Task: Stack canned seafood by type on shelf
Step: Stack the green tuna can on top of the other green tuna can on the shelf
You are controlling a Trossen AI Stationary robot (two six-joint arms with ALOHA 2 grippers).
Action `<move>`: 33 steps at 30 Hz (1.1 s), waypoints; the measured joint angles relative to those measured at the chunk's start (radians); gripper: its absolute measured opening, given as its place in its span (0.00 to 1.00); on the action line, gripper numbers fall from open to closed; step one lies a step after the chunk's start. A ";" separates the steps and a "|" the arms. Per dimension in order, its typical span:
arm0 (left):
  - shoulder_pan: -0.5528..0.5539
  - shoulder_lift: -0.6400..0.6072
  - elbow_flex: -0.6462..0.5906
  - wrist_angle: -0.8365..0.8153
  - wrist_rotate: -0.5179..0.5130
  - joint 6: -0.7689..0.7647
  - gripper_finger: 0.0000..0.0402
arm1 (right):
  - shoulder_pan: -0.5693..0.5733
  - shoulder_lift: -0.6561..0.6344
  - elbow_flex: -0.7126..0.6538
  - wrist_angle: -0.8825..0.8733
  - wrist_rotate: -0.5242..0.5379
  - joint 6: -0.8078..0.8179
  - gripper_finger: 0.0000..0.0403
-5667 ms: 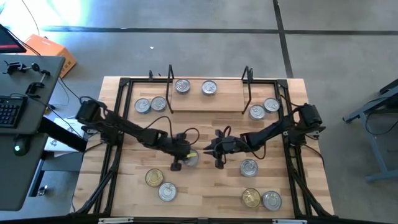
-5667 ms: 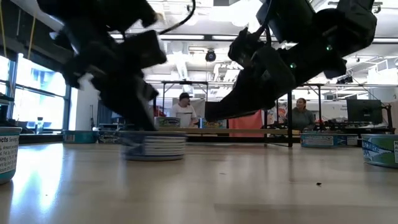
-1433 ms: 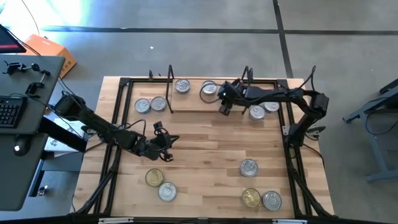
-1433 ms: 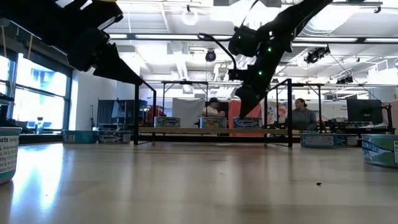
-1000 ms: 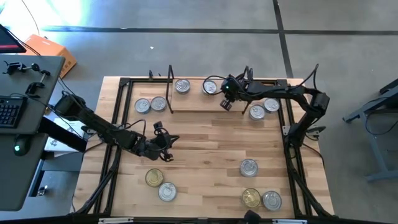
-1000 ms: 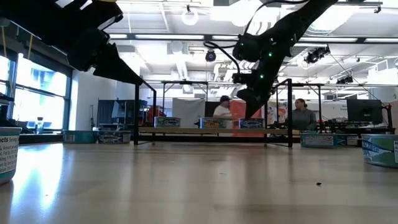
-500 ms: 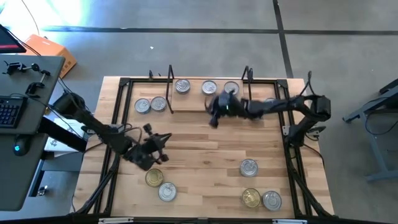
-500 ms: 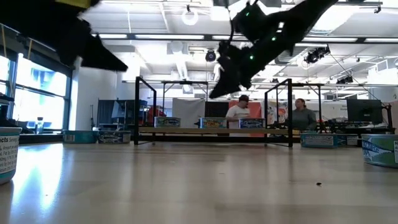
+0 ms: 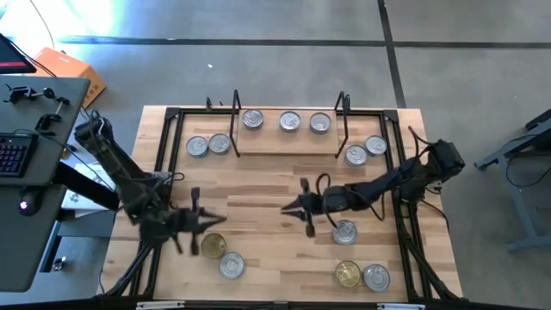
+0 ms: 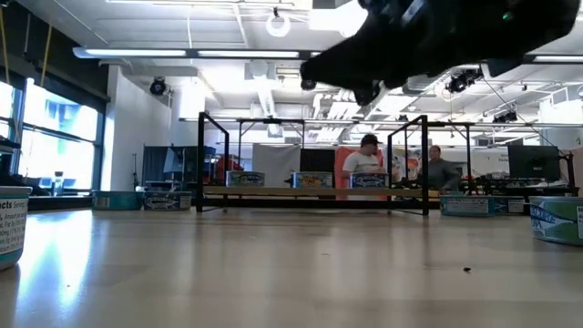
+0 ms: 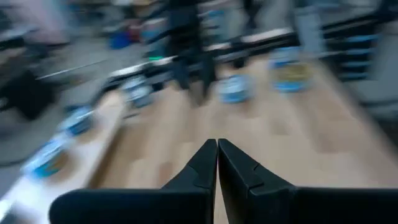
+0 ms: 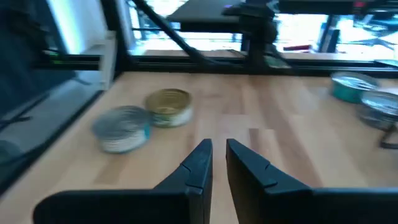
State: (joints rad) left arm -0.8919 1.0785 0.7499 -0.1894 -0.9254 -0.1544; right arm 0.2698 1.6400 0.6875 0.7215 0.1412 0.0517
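Roughly a quarter of the job looks done: three short round silver-lidded tins (image 9: 287,121) stand in a row on the low light-wood shelf (image 9: 275,142) between its black wire end frames, none yet stacked on another; the remaining cans sit on the wooden table (image 9: 267,185); two silver ones (image 9: 207,145) just left of the shelf, two more (image 9: 366,150) just right of it, a gold-lidded tin (image 9: 213,245) with a silver neighbour (image 9: 231,266) at the front left, and a silver can (image 9: 344,232) above a gold-and-silver pair (image 9: 362,275) at the front right. Nine cans, by my count, are left to move and sort by type; the left gripper (image 9: 191,231) hovers beside the front-left gold tin, its fingers (image 11: 205,168) pressed together and empty; the right gripper (image 9: 300,207) hangs over mid-table near the lone silver can, its fingers (image 12: 199,165) nearly closed with a thin gap, holding nothing.
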 joint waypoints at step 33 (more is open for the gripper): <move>0.084 0.390 0.017 -0.324 0.615 -0.941 0.02 | 0.059 -0.065 0.194 -0.620 0.139 0.050 0.09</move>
State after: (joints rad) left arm -0.8078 1.4685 0.7668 -0.5130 -0.3105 -1.0955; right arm 0.3290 1.5749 0.8816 0.1011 0.2801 0.1016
